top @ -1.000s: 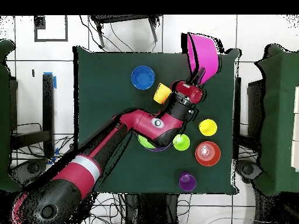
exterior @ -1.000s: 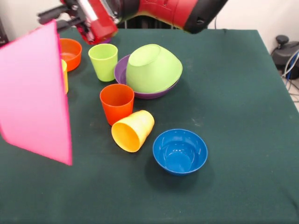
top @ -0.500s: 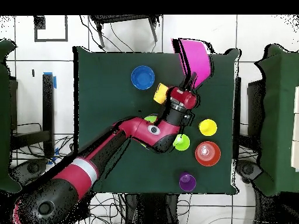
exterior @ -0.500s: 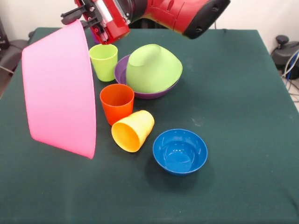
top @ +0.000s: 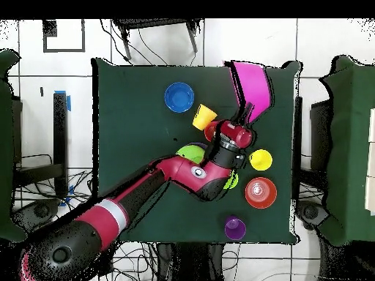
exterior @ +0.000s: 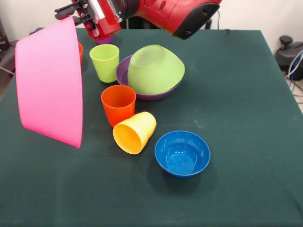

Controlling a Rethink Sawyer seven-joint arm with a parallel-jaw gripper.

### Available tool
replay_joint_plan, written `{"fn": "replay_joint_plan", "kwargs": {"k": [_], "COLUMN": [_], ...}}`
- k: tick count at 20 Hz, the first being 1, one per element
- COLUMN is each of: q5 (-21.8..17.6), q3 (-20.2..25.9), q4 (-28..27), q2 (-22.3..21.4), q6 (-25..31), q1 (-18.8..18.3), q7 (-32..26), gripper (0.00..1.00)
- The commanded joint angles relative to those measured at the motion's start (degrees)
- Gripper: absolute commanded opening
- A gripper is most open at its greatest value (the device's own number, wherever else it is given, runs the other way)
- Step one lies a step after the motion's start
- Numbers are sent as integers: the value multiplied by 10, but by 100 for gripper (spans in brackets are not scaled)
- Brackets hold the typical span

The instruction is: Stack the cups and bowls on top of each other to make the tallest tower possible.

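Front view: hand (exterior: pixel 75 16) clamps pink bowl (exterior: pixel 49 80) rim, swings it back left, lifted on edge; green bowl stacked on purple one.

We see the tool (exterior: pixel 75 14) clamped on the pink bowl (exterior: pixel 49 80)'s rim.
The bowl hangs tilted above the table (exterior: pixel 246 94), beside the lime green cup (exterior: pixel 104 61) and orange-red cup (exterior: pixel 118 104).

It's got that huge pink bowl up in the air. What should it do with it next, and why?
Probably lower the pink bowl to a bare patch of the table and set it down flat. The gripper holds it by the rim, tilted on edge above the cloth, and as the widest piece it would make the steadiest base.
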Motion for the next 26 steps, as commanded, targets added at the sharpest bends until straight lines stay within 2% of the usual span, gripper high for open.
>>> {"fn": "replay_joint_plan", "kwargs": {"k": [1, 6, 12, 17, 24, 26], "q5": [-14, -5, 10, -12, -24, -16], "q3": [92, 105, 121, 136, 139, 143], "q4": [8, -20, -82, -107, -160, -174], "q2": [31, 58, 94, 98, 114, 114], "q6": [70, 99, 143, 116, 124, 126], "q1": [-20, -29, -50, -63, -83, -87], "q7": [164, 163, 159, 164, 155, 152], "gripper": [0, 0, 0, 0, 0, 0]}}
